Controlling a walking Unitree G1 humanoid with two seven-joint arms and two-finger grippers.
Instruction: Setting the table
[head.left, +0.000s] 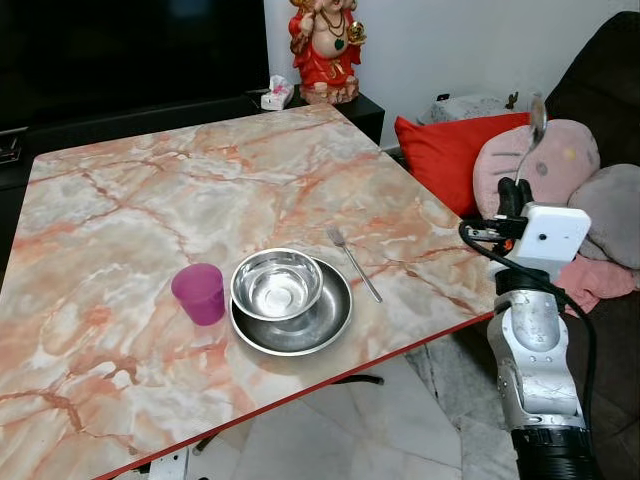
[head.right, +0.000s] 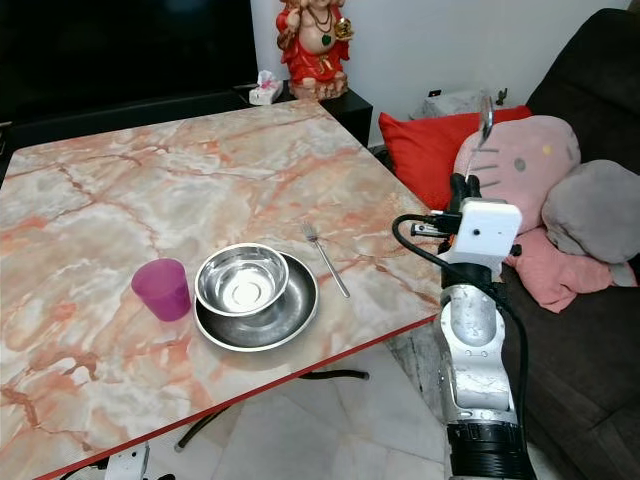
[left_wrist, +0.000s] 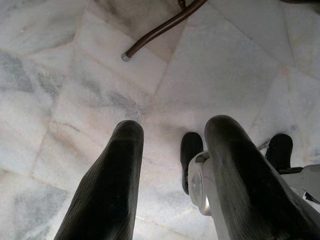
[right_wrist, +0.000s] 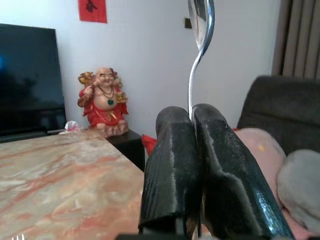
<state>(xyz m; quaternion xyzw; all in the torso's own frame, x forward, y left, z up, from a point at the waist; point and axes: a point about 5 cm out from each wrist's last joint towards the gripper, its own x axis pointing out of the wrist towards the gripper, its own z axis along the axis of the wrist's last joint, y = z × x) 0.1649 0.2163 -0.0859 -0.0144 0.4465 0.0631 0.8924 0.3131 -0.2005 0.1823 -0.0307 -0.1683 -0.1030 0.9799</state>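
A steel bowl (head.left: 277, 283) sits in a steel plate (head.left: 325, 318) near the front edge of the marble table (head.left: 150, 190). A purple cup (head.left: 200, 293) stands just left of the plate, and a fork (head.left: 353, 263) lies just right of it. My right gripper (head.left: 514, 195) is raised beyond the table's right edge, shut on a steel spoon (head.left: 531, 135) that points straight up, bowl end on top. In the right wrist view the spoon (right_wrist: 199, 30) rises from between the closed fingers (right_wrist: 172, 165). My left gripper (left_wrist: 172, 165) hangs open over the floor.
A dark sofa (head.right: 590, 330) with a red cushion (head.left: 445, 155) and pink and grey plush pillows (head.left: 560, 160) stands right of the table. A red Buddha figurine (head.left: 326, 45) and a tissue box (head.left: 277, 94) sit on a dark cabinet behind. White marble floor tiles (head.left: 380, 420) lie below.
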